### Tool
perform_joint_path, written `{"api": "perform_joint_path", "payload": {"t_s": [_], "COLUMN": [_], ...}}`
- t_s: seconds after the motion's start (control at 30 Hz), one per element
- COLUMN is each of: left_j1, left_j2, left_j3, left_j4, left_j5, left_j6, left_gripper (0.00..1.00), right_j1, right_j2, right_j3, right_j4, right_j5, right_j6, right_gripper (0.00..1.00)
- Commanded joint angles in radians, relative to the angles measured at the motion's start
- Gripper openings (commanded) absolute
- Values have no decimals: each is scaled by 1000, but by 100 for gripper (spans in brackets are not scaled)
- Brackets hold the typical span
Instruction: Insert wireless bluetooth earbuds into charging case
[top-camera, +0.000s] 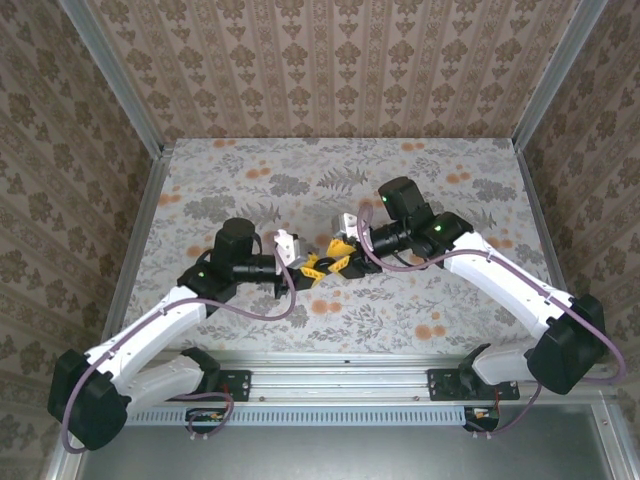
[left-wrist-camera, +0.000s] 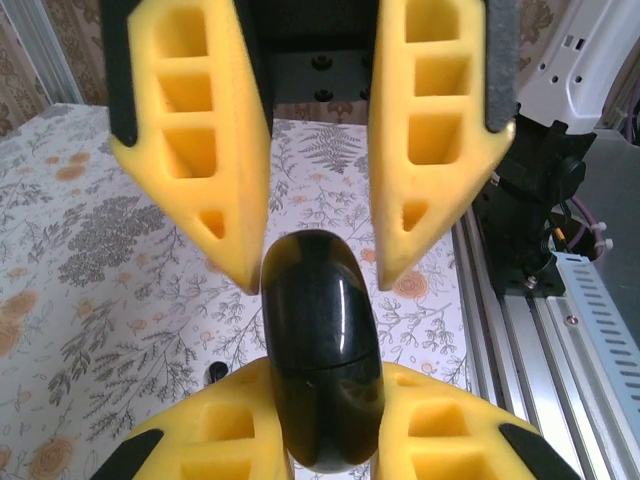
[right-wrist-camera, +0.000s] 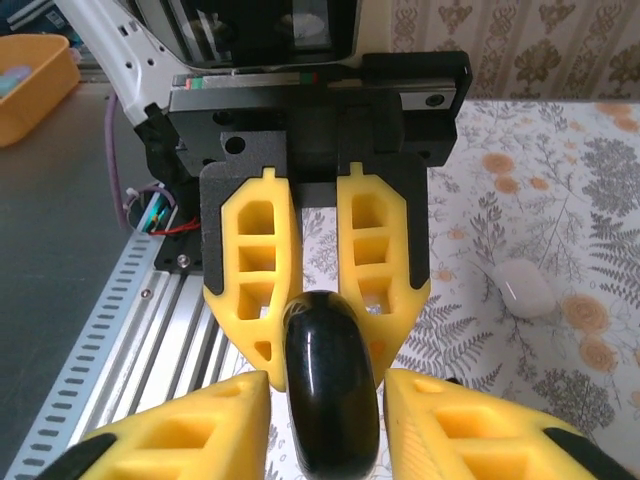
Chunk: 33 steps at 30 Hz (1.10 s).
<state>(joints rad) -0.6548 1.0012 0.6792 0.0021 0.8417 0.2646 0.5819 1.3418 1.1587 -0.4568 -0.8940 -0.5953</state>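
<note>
Charging case (right-wrist-camera: 525, 287) is the glossy black thing in my left hand; on the flowered table (right-wrist-camera: 590, 170) lies a small white pebble, resting flat and apart from both of my hands. In my right wrist's view it sits off to the right of where the hands meet, on the side away from the metal rail (right-wrist-camera: 190, 340), just past the outer finger of my left hand. Its long axis seems to run slantwise across that view, from upper left to lower right. I cannot tell whether the case is closed or what is inside it.

My left gripper (left-wrist-camera: 322, 380) is closed tight on the black case (left-wrist-camera: 322, 350), held edge-up between its yellow fingers. My right gripper (right-wrist-camera: 325, 380) faces it nose to nose, with its jaws parted slightly wider than the case. They stand either side of the rim without clearly pinching it, and a slim gap shows on at least one side, so I judge that hand to be holding nothing.

The move ahead turns on where the case is. The case is right between the two hands, held up in the left one, while both hands hang above the table. My right hand is the free one, so I judge it well placed to close on the case where it is, as the left lets go.
</note>
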Motion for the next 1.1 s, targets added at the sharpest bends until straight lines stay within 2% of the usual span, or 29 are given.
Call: {"api": "perform_joint_path", "payload": {"t_s": [0.0, 0.1, 0.2, 0.33, 0.37, 0.5, 0.57, 0.7, 0.87, 0.97, 1.07], "left_j1": [-5, -5, -4, -5, -5, -6, -5, -6, -6, -7, -9], "left_j2": [-24, -24, -24, -26, -28, -29, -29, -30, -26, -20, -16], "left_j3": [-10, -12, -14, -17, -18, -23, -24, -24, -18, -15, -12], "left_j4": [40, 54, 73, 87, 89, 110, 118, 103, 85, 86, 83], "left_j5": [32, 33, 33, 37, 40, 42, 38, 21, 22, 24, 28], "left_j6": [-20, -26, -37, -51, -55, -71, -76, -70, -62, -66, -66], "left_gripper": [9, 9, 9, 9, 9, 9, 13, 25, 28, 33, 33], "right_j1": [-19, -21, -21, -21, -21, -20, -20, -19, -6, 6, 18], "right_j2": [-9, -10, -4, -3, -3, -5, -8, -19, -21, -23, -23], "right_j3": [-16, -11, -7, -10, -8, -7, -4, 3, 25, 30, 33], "right_j4": [44, 33, 28, 28, 27, 10, 9, -3, -65, -74, -74], "right_j5": [-73, -74, -81, -86, -86, -77, -68, -42, 6, 25, 43], "right_j6": [32, 29, 33, 37, 37, 28, 27, 13, -28, -39, -44], "right_gripper": [29, 25, 37, 38, 37, 21, 16, 15, 15, 15, 15]}}
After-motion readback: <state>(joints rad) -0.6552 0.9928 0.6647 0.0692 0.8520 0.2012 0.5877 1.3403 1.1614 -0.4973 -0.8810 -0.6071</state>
